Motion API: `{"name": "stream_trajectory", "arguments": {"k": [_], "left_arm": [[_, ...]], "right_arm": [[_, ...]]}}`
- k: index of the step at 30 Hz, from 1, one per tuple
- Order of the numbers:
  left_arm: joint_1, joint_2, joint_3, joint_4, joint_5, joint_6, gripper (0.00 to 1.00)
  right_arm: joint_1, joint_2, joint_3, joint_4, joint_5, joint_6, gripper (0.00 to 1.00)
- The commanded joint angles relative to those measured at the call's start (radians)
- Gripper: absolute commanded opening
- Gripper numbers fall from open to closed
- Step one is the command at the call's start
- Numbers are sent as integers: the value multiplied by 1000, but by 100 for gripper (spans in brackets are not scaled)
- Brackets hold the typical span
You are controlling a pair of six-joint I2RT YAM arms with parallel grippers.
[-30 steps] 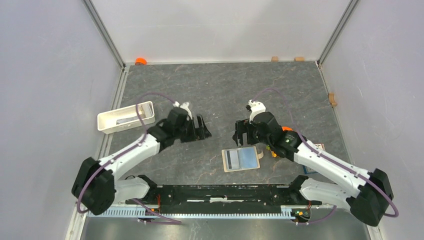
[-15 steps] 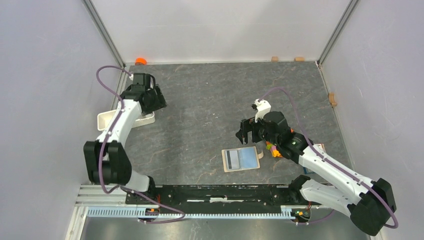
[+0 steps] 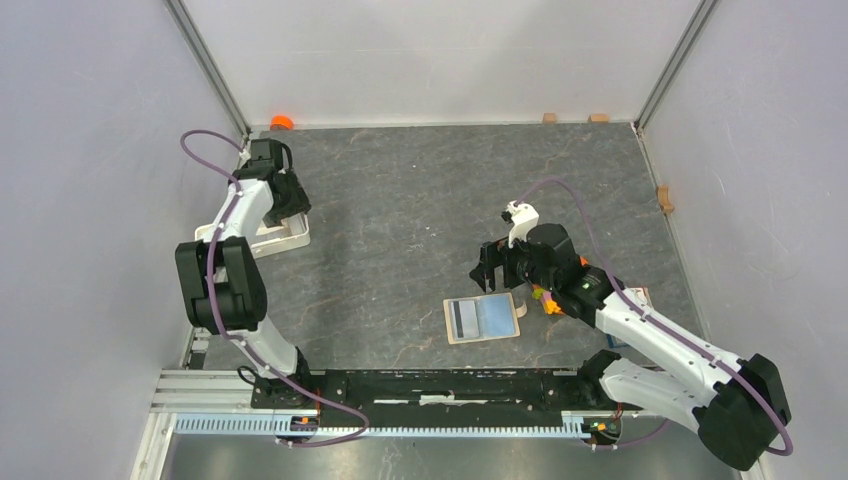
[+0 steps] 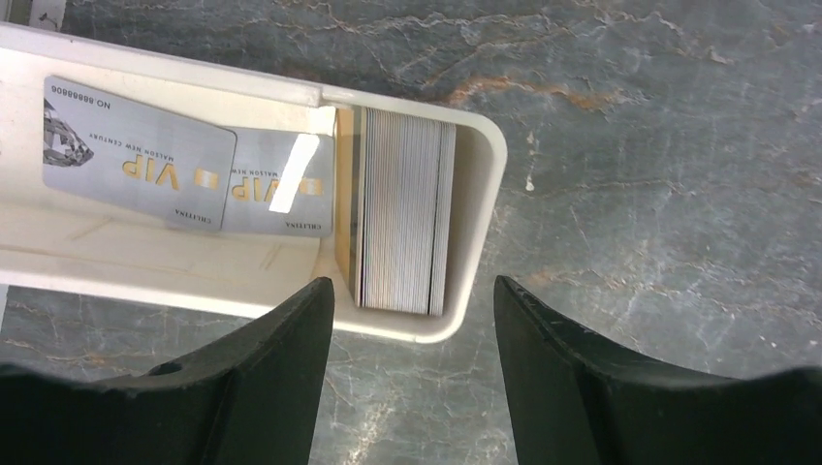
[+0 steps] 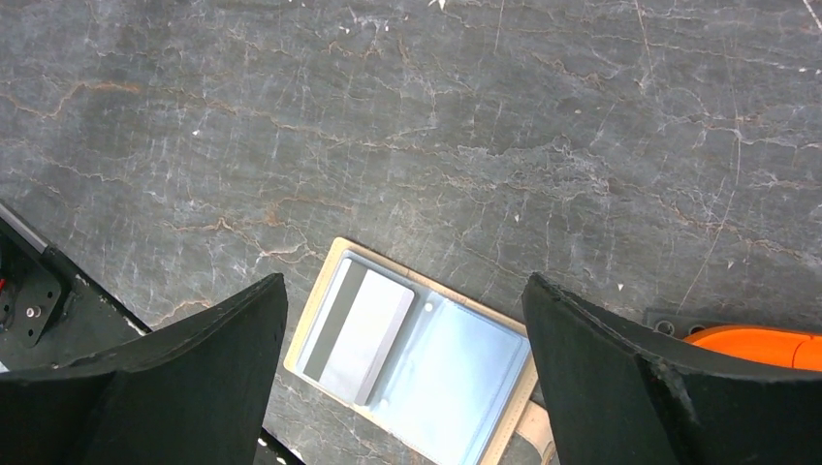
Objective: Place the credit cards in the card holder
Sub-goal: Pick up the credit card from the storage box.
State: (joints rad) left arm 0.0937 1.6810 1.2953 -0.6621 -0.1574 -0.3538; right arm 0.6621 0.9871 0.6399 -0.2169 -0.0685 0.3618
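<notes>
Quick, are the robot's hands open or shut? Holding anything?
Left gripper: open, empty, above the white rectangular plastic tray.
Right gripper: open, empty, above the beige-tan card holder.

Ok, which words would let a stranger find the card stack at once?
Look at the white tray on the left of the table. At its rounded end, the stack of cards stands on edge, unlike the two silver VIP cards lying flat.

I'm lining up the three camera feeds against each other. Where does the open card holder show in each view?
Top external: the card holder lies open on the table, below centre and slightly right.
Left wrist: not in it; this view shows the white tray.
Right wrist: bottom centre, partly cut off by the lower edge.
Shared landmark: the grey striped card in one pocket, seen in both views that show the holder.
</notes>
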Motion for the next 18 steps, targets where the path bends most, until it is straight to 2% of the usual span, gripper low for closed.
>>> {"name": "stream_trajectory", "arguments": {"k": [1, 5, 18], "left_arm": [[25, 43, 52, 29, -8, 51, 66], [35, 74, 65, 38, 34, 51, 63], [48, 173, 120, 17, 10, 69, 61]], "right_arm": [[-9, -4, -11, 35, -18, 6, 94], [-10, -11, -21, 29, -15, 6, 94], [-18, -21, -40, 17, -15, 14, 94]]}}
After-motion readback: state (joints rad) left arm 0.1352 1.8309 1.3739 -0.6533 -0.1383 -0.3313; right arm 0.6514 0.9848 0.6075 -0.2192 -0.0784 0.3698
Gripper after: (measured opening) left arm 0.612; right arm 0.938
